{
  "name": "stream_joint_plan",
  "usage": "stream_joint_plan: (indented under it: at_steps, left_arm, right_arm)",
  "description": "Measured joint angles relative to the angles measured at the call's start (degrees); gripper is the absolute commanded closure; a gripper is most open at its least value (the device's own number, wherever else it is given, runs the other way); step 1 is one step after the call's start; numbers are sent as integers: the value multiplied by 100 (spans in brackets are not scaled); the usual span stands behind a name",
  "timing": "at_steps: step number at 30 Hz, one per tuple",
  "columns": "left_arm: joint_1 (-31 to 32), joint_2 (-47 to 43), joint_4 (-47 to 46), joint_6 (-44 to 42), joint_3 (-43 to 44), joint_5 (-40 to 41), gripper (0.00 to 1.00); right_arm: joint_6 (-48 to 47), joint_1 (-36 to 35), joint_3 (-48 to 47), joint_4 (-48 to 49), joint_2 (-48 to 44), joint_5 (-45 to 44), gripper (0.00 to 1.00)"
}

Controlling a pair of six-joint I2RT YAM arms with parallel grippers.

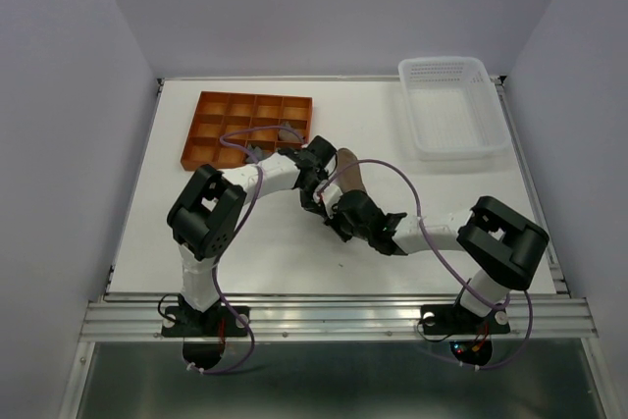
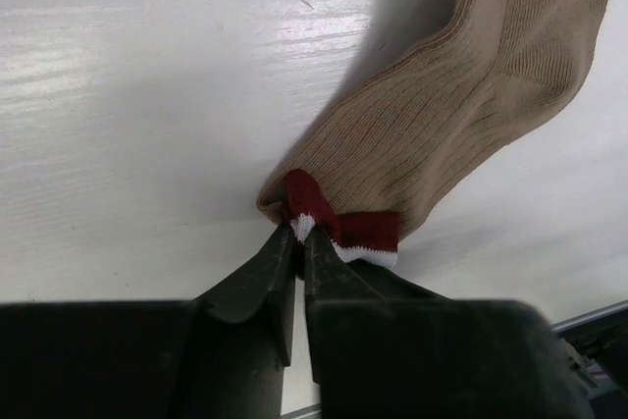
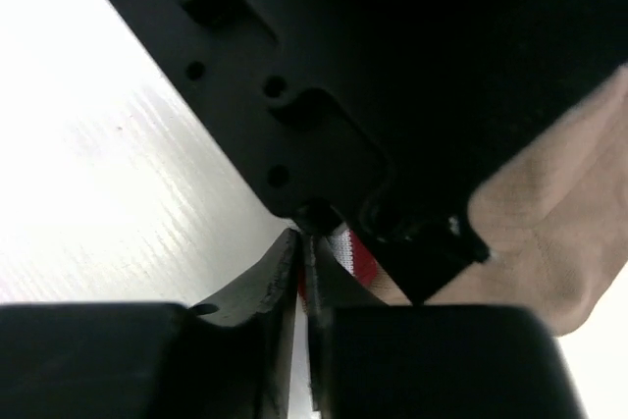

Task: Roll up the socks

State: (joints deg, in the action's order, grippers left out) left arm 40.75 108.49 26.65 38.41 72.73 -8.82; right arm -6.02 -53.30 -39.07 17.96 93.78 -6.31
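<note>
A tan-brown sock [image 1: 351, 170] with a red-white striped cuff lies on the white table at the middle. In the left wrist view the sock [image 2: 461, 95] stretches to the upper right, and my left gripper [image 2: 297, 231] is shut on its red cuff [image 2: 368, 231]. In the right wrist view my right gripper [image 3: 302, 242] is shut on the same striped cuff [image 3: 345, 252], with the left gripper's black body just ahead of it. From above, the left gripper [image 1: 322, 187] and the right gripper [image 1: 334, 207] meet at the sock's near end. A grey sock [image 1: 288, 131] lies in the orange tray.
An orange tray [image 1: 255, 96] with several compartments stands at the back left. A white plastic basket [image 1: 442, 61] stands at the back right. Purple cables loop over both arms.
</note>
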Motion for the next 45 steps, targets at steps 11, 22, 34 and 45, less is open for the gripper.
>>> stream_joint_plan:
  at_steps: [11, 22, 34, 45]
  left_arm:
    - [-343, -317, -37, -11, -254, -190, 63]
    - [-1051, -973, -216, -70, -522, -179, 62]
    - [-1060, -994, -542, -149, -737, -514, 50]
    - [-839, -804, -925, -146, -750, -774, 49]
  right_arm:
    - [656, -7, -118, -195, 33, -203, 99]
    - [1847, 807, -337, -595, -107, 1403, 99]
    - [3355, 2162, -457, -267, 455, 3615, 99]
    - [4236, 2583, -450, 81, 988, 4492, 99]
